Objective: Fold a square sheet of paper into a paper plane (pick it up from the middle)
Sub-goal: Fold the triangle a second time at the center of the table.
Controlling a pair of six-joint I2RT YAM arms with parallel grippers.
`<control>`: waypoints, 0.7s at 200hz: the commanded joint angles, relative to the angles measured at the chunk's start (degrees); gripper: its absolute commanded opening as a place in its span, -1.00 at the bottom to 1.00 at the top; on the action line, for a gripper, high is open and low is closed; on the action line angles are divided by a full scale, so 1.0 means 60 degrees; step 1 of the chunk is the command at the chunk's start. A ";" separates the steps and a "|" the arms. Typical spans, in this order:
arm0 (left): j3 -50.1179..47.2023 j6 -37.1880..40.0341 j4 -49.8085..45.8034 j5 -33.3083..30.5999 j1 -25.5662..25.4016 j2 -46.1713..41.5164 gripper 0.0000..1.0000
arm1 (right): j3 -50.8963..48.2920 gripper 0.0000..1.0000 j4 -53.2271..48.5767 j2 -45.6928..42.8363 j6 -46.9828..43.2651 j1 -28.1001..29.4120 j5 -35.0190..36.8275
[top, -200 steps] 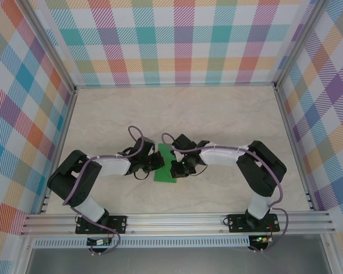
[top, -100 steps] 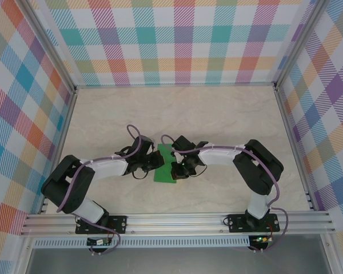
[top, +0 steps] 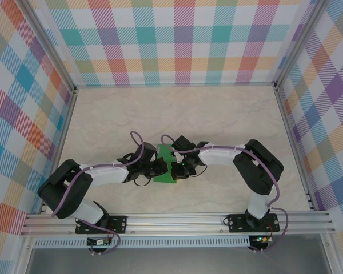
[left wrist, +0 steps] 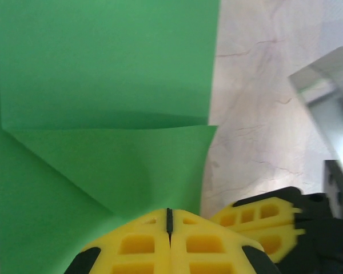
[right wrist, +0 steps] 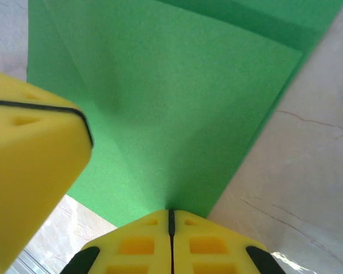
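Note:
The square sheet of paper (top: 165,166) is bright green and lies folded into a narrow strip on the table between my two grippers. In the left wrist view the sheet of paper (left wrist: 103,85) shows a diagonal crease and a folded flap. My left gripper (left wrist: 169,220) is shut, its tips down on the paper's near part. My right gripper (right wrist: 171,220) is shut too, with its tips against the paper's (right wrist: 177,103) edge where a faint crease runs in. From above, the left gripper (top: 158,168) and right gripper (top: 176,169) face each other across the strip. No paper plane is in view.
The marble-patterned table (top: 217,120) is walled by checked panels, with an aluminium rail (top: 177,220) at the near edge. The right gripper's yellow fingers (left wrist: 263,220) sit close beside my left one; the left gripper's yellow finger (right wrist: 28,165) looms at the left of the right wrist view.
The left arm has swung, its elbow dropping toward the near rail, and its gripper has slid slightly nearer along the paper. The right gripper has barely moved.

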 commanded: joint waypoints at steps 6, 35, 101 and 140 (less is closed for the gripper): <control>-0.0123 -0.0285 0.0592 0.0037 -0.0202 0.0383 -1.00 | -0.0218 -0.88 -0.0473 0.0430 -0.0007 0.0060 0.0229; -0.0155 -0.0346 0.0835 0.0147 -0.0308 0.0574 -1.00 | -0.0233 -0.88 -0.0435 0.0420 0.0000 0.0060 0.0229; -0.0384 -0.0311 0.0878 0.0030 -0.0337 0.0760 -1.00 | -0.0335 -0.89 -0.0540 0.0506 -0.0014 0.0060 0.0391; -0.0553 -0.0173 0.0613 -0.0588 -0.0319 0.0967 -1.00 | -0.0321 -0.89 -0.0897 0.0685 -0.0070 0.0067 0.0704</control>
